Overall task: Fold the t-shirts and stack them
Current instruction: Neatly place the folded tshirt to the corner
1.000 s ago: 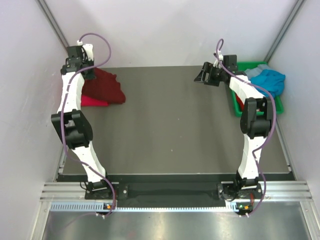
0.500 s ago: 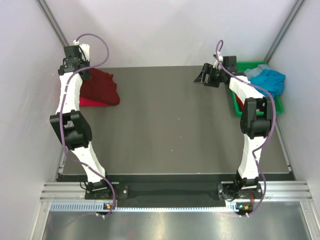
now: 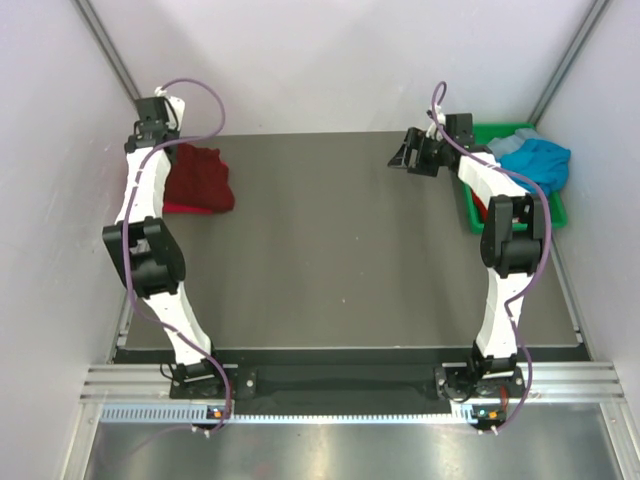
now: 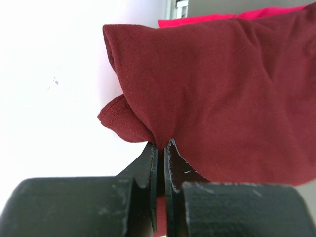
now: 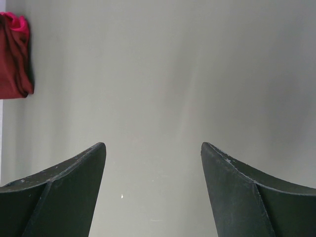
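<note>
The dark maroon t-shirt (image 3: 200, 176) lies bunched at the table's far left on top of the crimson red t-shirt (image 3: 178, 208). My left gripper (image 3: 157, 128) is shut on the maroon shirt's far edge, close to the left wall. In the left wrist view the jaws (image 4: 161, 144) pinch the maroon cloth (image 4: 222, 94), with the red shirt (image 4: 207, 19) showing behind it. The teal-blue t-shirt (image 3: 536, 160) lies in the green bin (image 3: 556, 212) at far right. My right gripper (image 3: 403, 156) is open and empty above the bare table, also in the right wrist view (image 5: 153, 148).
The grey table mat (image 3: 340, 250) spreads between the arms. White walls close in on the left, back and right. The maroon pile shows far off in the right wrist view (image 5: 15, 54).
My left gripper has moved back toward the far left corner, drawing the maroon shirt in so it now covers less of the table. The right arm has not moved.
</note>
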`<state>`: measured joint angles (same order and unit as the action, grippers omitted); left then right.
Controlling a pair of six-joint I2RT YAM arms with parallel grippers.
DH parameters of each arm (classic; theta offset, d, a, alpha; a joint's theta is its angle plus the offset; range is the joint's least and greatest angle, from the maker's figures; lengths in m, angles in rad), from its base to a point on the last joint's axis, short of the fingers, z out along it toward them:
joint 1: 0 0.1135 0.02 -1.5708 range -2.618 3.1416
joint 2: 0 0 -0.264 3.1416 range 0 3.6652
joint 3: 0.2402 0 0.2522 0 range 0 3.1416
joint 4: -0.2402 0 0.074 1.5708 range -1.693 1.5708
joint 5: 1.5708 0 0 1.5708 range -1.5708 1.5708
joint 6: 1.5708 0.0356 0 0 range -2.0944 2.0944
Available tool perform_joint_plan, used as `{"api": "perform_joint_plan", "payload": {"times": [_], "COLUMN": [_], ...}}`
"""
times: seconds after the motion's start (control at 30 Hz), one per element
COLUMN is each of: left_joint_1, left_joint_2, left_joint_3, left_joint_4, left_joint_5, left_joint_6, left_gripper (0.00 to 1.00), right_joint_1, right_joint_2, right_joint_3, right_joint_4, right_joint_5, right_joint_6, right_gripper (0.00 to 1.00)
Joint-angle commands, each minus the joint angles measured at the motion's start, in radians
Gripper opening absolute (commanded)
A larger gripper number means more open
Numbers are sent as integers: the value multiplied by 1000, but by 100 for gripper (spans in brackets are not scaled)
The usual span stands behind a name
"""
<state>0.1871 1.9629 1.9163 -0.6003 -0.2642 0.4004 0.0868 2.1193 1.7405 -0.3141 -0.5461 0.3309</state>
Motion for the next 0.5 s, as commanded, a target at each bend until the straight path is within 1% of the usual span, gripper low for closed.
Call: {"api": "perform_joint_plan", "payload": {"times": [0.0, 0.07, 0.3, 0.47], "left_joint_1": [-11, -11, -11, -11], "left_joint_2": [40, 60, 197, 246], "left_joint_3": [-8, -5, 75, 96], "left_joint_4": [111, 135, 203, 255], "left_joint_5": [-93, -104, -185, -231], "left_joint_6": [81, 93, 138, 178], "left_gripper": [0, 0, 0, 0], "right_joint_1": [-7, -9, -7, -7], "right_joint_2": [-61, -62, -76, -87], "right_joint_3": [-2, -6, -21, -29], "right_joint_4": [55, 55, 55, 52], "right_joint_5": [-15, -14, -9, -5], "right_joint_6": [3, 0, -7, -18], "right_gripper": [78, 79, 78, 78]}}
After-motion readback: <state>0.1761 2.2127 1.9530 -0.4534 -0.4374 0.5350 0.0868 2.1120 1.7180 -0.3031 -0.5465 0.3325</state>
